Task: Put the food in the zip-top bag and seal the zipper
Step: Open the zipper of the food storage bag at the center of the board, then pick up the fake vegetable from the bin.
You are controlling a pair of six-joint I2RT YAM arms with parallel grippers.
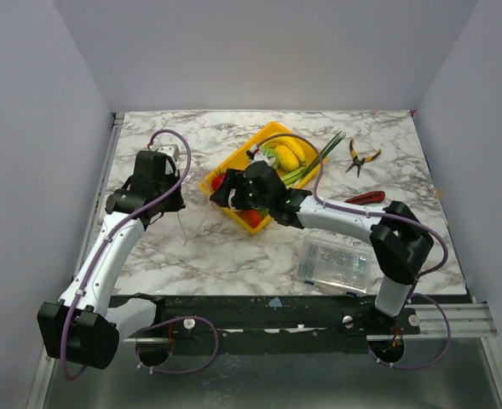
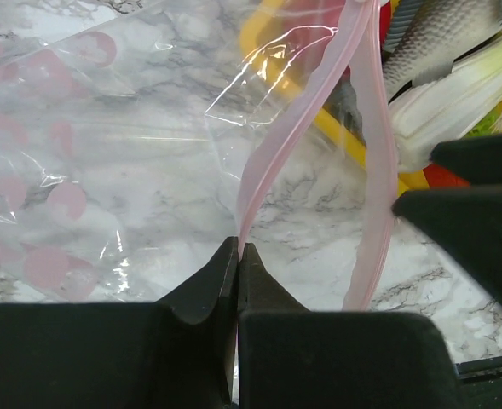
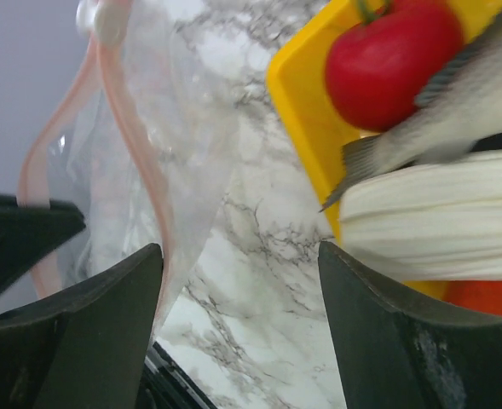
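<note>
The clear zip-top bag (image 1: 193,223) lies left of the yellow tray (image 1: 233,162); it has pink dots (image 2: 54,204). My left gripper (image 1: 175,203) is shut on the pink zipper (image 2: 259,153) at the bag's mouth, which gapes open (image 3: 140,162). My right gripper (image 1: 221,194) is open and empty (image 3: 242,281) over the marble between bag and tray, its left finger (image 3: 106,315) against the bag's edge. The tray holds the red tomato (image 3: 391,60), grey fish (image 3: 438,119), white leek (image 3: 438,221), yellow bananas (image 1: 286,155) and a red pepper (image 1: 252,218).
Yellow-handled pliers (image 1: 361,158) and a red utility knife (image 1: 366,198) lie right of the tray. A rigid clear box of small parts (image 1: 334,262) sits near the table's front edge. White walls close in the left, back and right sides.
</note>
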